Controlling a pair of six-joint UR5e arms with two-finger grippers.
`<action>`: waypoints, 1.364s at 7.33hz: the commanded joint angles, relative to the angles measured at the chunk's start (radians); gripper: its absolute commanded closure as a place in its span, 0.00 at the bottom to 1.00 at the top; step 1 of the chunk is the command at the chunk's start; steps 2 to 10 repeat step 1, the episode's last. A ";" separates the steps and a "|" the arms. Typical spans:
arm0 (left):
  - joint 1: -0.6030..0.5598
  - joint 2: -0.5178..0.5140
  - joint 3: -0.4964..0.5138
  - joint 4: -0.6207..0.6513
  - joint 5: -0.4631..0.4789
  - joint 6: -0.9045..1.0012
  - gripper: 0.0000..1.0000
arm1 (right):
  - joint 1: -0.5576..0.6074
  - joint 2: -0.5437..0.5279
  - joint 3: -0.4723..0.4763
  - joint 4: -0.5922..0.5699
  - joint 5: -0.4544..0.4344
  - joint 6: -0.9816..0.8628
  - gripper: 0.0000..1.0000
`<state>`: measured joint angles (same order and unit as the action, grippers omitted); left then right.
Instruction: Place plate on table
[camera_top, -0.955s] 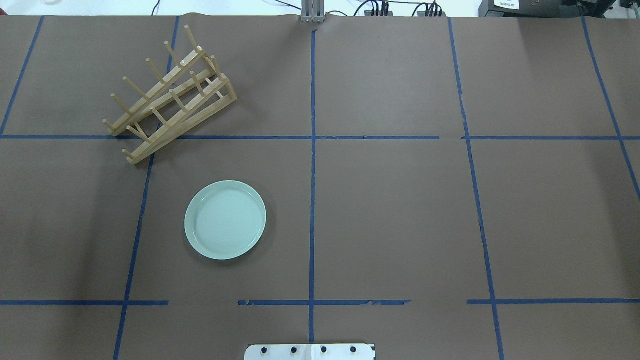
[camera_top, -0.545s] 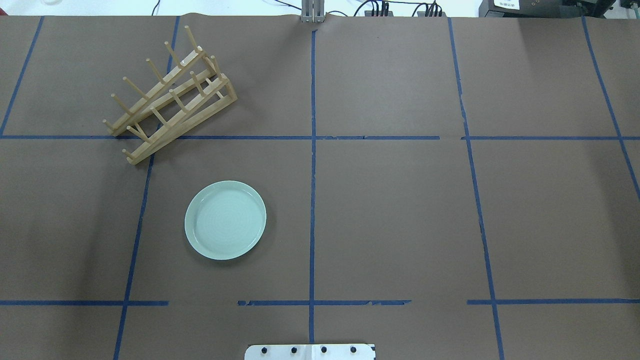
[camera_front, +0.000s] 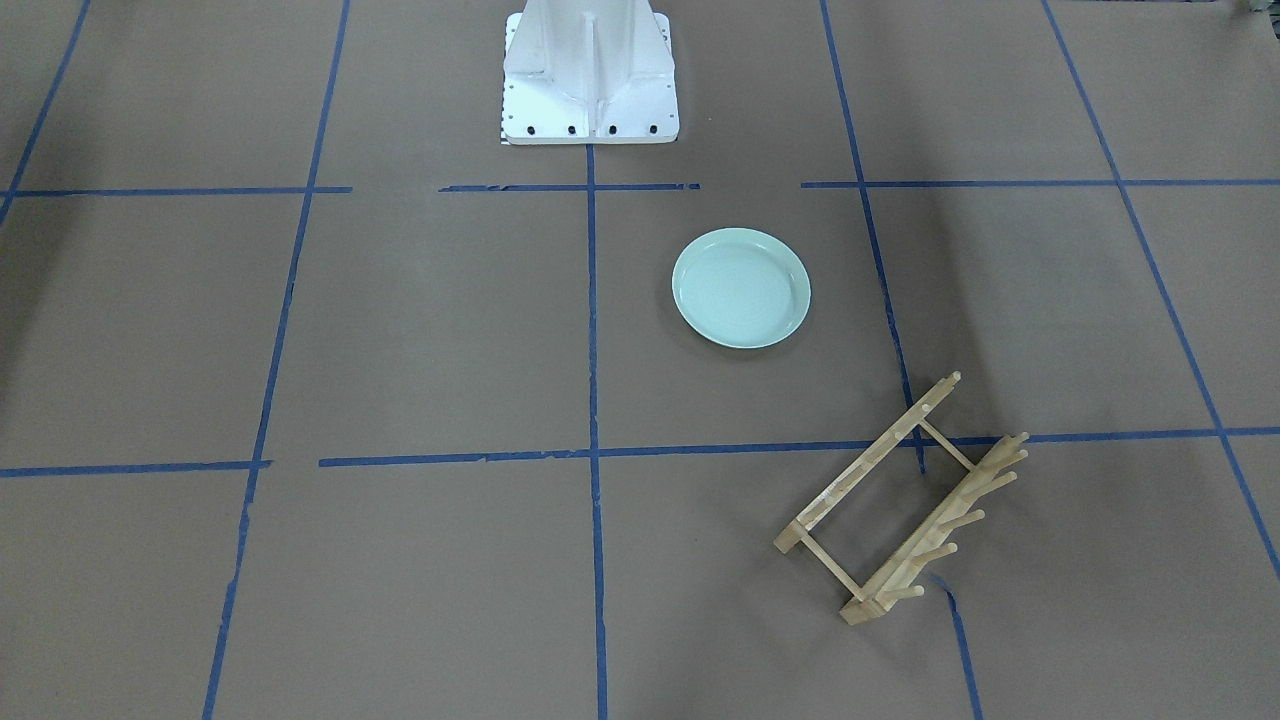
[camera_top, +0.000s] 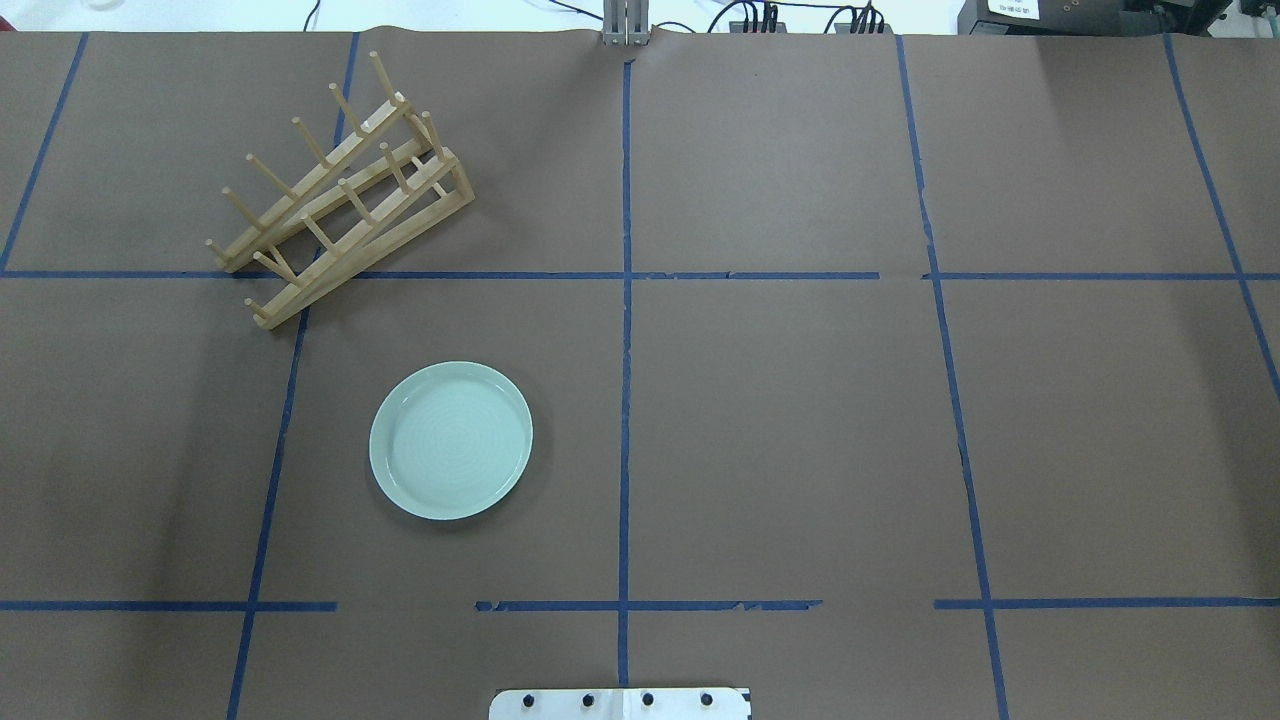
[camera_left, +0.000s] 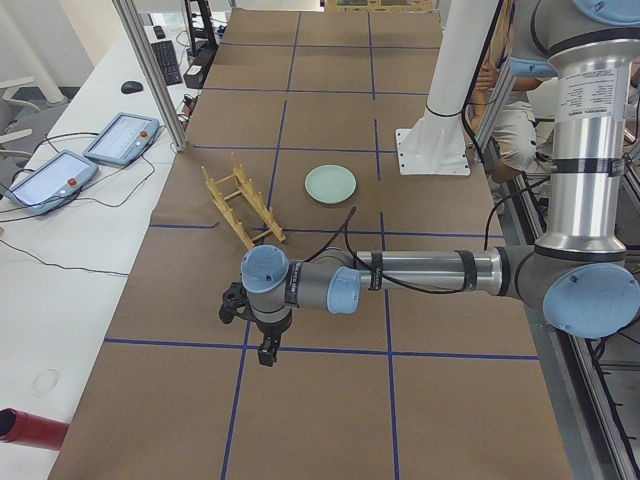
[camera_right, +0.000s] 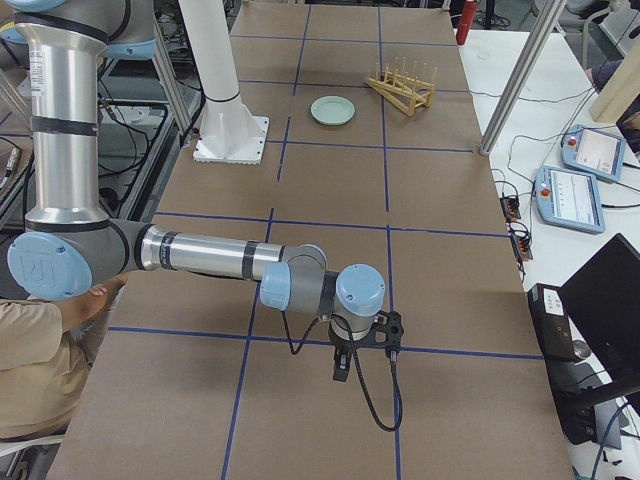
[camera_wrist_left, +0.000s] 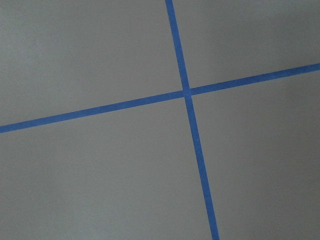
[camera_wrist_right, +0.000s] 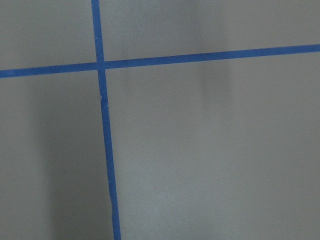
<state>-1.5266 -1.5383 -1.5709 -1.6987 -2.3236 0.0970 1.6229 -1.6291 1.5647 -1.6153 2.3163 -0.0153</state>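
Note:
The pale mint-green plate (camera_top: 451, 440) lies flat on the brown paper-covered table (camera_top: 800, 420), nearer than the rack and left of the centre line. It also shows in the front-facing view (camera_front: 741, 288) and in both side views (camera_left: 330, 184) (camera_right: 332, 110). Nothing touches it. My left gripper (camera_left: 268, 355) hangs over the table's far left end, well away from the plate. My right gripper (camera_right: 340, 370) hangs over the far right end. I cannot tell whether either is open or shut. Both wrist views show only paper and blue tape.
A light wooden peg dish rack (camera_top: 340, 190) stands at an angle at the back left, beyond the plate. The white robot base (camera_front: 590, 70) is at the table's near edge. Teach pendants (camera_left: 120, 138) lie on a side bench. A person (camera_right: 40, 370) sits near the right arm.

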 joint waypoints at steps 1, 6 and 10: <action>0.000 -0.005 0.003 0.007 -0.003 -0.002 0.00 | 0.000 0.000 0.000 0.000 0.000 0.000 0.00; 0.000 -0.005 0.003 0.007 -0.003 -0.002 0.00 | 0.000 0.000 0.000 0.000 0.000 0.000 0.00; 0.000 -0.005 0.003 0.007 -0.003 -0.002 0.00 | 0.000 0.000 0.000 0.000 0.000 0.000 0.00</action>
